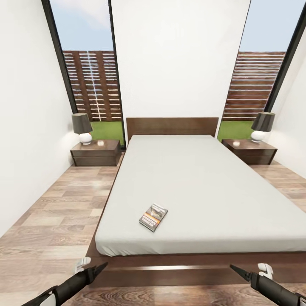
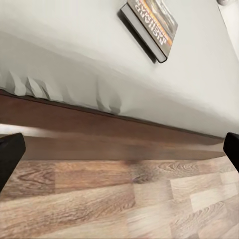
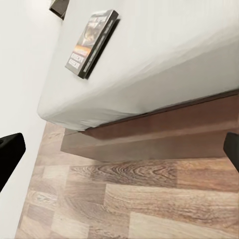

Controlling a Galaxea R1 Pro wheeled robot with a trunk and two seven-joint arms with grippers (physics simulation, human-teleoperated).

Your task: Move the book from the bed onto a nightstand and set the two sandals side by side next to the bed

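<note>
**A:** Start with the claws. How do they stand?

**B:** The left claw [image 1: 101, 267] hangs low at the foot of the bed [image 1: 204, 187], over the wood-plank floor [image 1: 51, 221], holding nothing. In the left wrist view its two dark fingertips [image 2: 10, 154] sit at opposite edges of the picture, so the jaws are spread wide. The right claw [image 1: 235, 269] mirrors it on the other side, also bare; its fingertips [image 3: 10, 152] are likewise far apart in the right wrist view.

**A:** And beyond them?

**B:** Just past both claws runs the bed's dark brown frame [image 2: 119, 134], with the pale grey mattress above it. The book [image 1: 153, 216] lies flat on the mattress near the foot end, a little toward the left arm's side (dark cover, an orange band, white lettering too blurred to read). It is apart from both claws. The same book shows in the left wrist view [image 2: 152, 27] and in the right wrist view [image 3: 92, 42].

**A:** Farther out?

**B:** A brown headboard [image 1: 172, 126] stands against the white wall. A nightstand [image 1: 96, 153] sits on the left side of the bed and another nightstand [image 1: 250, 151] on the right; each surface carries a lamp with a dark shade, one lamp [image 1: 82, 127] left and the other lamp [image 1: 262, 126] right. Behind them tall windows show grass and a slatted fence [image 1: 93, 85].
</note>
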